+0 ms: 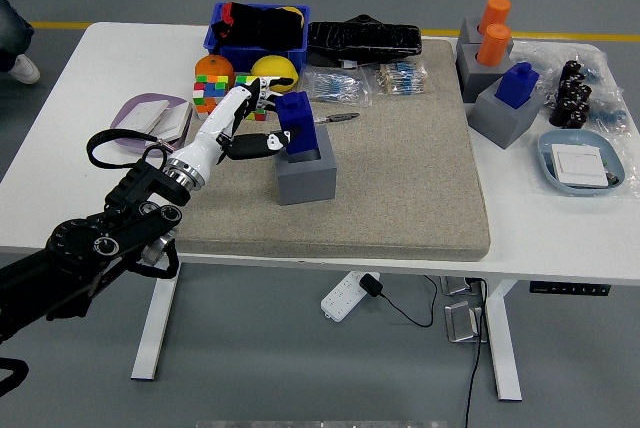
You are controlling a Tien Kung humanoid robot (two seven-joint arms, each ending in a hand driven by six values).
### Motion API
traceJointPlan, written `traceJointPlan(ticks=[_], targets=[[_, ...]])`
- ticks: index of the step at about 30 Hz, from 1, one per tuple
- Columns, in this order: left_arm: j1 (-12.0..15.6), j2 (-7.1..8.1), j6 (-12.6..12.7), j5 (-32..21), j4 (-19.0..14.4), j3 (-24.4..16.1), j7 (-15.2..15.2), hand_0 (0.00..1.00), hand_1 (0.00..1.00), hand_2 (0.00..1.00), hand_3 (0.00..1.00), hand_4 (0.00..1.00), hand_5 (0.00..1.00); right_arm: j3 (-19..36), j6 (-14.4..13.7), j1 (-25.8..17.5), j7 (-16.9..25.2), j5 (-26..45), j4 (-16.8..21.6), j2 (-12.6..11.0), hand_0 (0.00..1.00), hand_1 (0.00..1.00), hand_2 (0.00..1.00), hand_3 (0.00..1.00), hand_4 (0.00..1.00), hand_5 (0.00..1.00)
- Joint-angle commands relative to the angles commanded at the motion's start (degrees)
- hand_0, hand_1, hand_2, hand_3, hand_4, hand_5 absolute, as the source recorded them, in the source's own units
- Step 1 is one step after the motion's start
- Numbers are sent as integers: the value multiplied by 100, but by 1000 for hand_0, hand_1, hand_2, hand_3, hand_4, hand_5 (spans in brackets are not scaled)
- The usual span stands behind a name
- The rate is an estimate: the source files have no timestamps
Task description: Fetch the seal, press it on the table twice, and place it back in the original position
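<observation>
Head view: the white worktop (60, 178) is covered in its middle by a large grey mat (410, 168), and on this mat a grey holder block (305, 176) is placed. The blue seal (297, 120) is seen at the top opening of this block, and it is grasped by the left hand (250, 120), with the fingers closed around its left side. The seal is not yet fully seated in the recess. The right hand is not seen.

It is judged that the return step is almost finished. Some risks can be named. If the seal is lowered a little tilted, its base may be caught on the rim of the holder block, and the block may be pushed along the mat. If the fingers are opened too early, the seal may fall beside the recess. When the hand is pulled away, the two colour cubes (214, 94) just behind it may be knocked.

No brand, label or readable writing can be made out on any object; everything is too small.
</observation>
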Motion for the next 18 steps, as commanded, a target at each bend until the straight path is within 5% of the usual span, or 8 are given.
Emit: traceJointPlan(ticks=[18], targets=[[-85, -181, 76, -13, 257, 313, -63, 808, 460, 381, 817, 556, 2, 2, 6, -4, 3, 12, 12, 30, 787, 673, 671, 667, 813, 570]])
